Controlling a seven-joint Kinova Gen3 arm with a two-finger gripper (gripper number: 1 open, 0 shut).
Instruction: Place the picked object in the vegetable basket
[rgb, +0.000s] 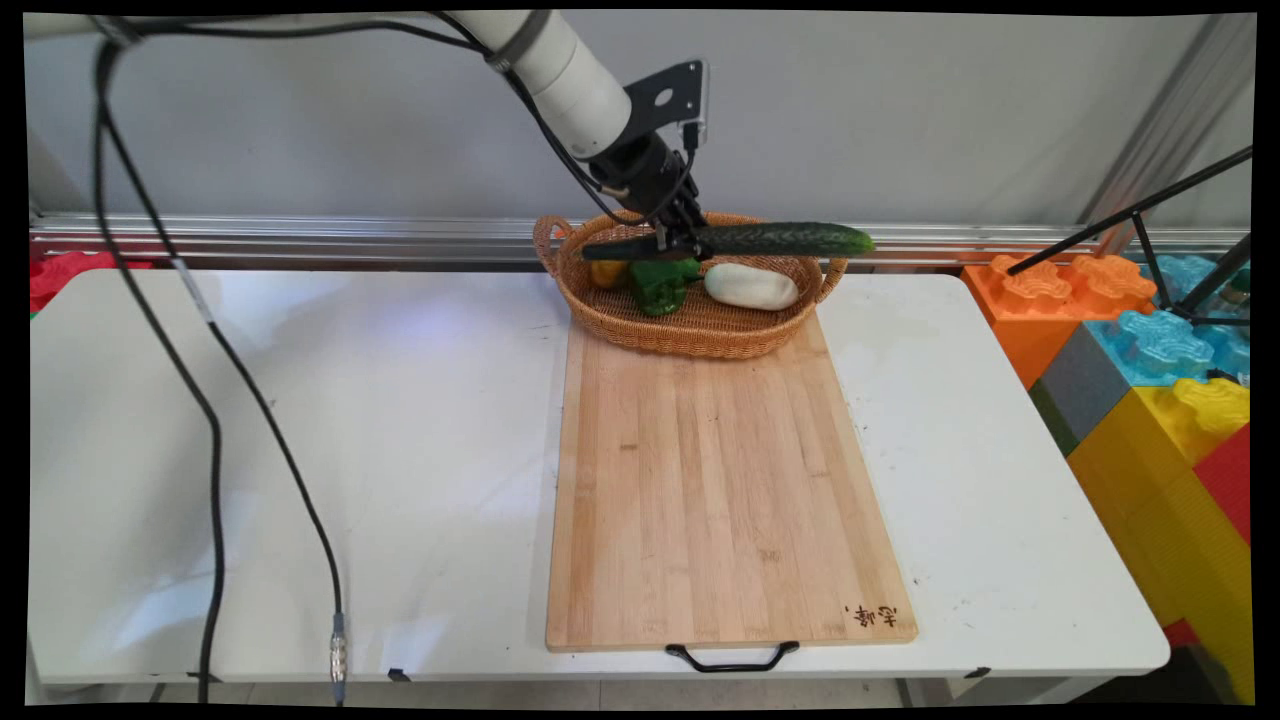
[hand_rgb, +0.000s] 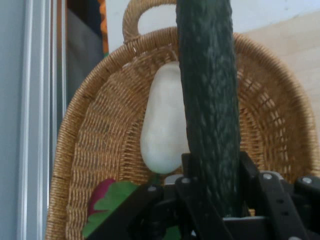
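My gripper (rgb: 672, 240) is shut on a long dark green cucumber (rgb: 740, 240), held level just above the wicker basket (rgb: 620, 320) at the far end of the wooden cutting board (rgb: 715, 480). In the hand view the cucumber (hand_rgb: 210, 110) runs up from between the fingers (hand_rgb: 192, 172), over the basket (hand_rgb: 95, 150). Inside the basket lie a white eggplant-shaped vegetable (rgb: 752, 286), a green pepper (rgb: 658, 285) and a yellow-orange piece (rgb: 607, 273) partly hidden behind the cucumber. The white vegetable (hand_rgb: 162, 125) sits left of the cucumber in the hand view, with green leafy and reddish bits (hand_rgb: 107, 200) below it.
The cutting board has a black handle (rgb: 732, 660) at its near edge. Black cables (rgb: 215, 440) hang over the table's left side. Large coloured foam blocks (rgb: 1150, 370) and a black tripod (rgb: 1150, 240) stand off the table's right end. An aluminium rail (rgb: 300, 238) runs along the wall.
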